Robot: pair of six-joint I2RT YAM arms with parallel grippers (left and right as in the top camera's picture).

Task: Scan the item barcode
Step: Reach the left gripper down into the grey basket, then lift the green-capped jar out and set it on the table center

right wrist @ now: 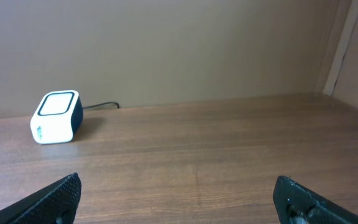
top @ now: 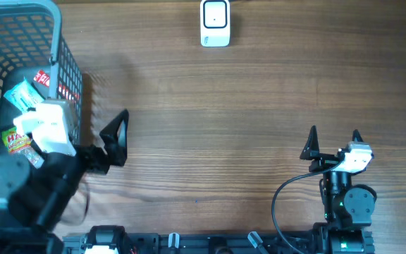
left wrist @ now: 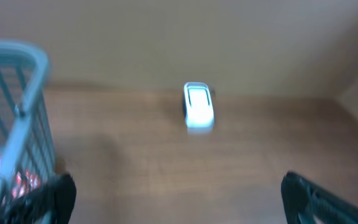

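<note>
None of the task is done yet. The packets [top: 23,95] you must choose from lie in the basket [top: 56,28], well left of the scanner [top: 215,22] and nearer the robot. Your left gripper [top: 118,137] hangs just outside the basket wall on the scanner's side, jaws wide and empty. Your right gripper [top: 335,137], right of the scanner and well short of it, is also spread wide, holding nothing. You have yet to reach in, grasp an item and present its barcode.
</note>
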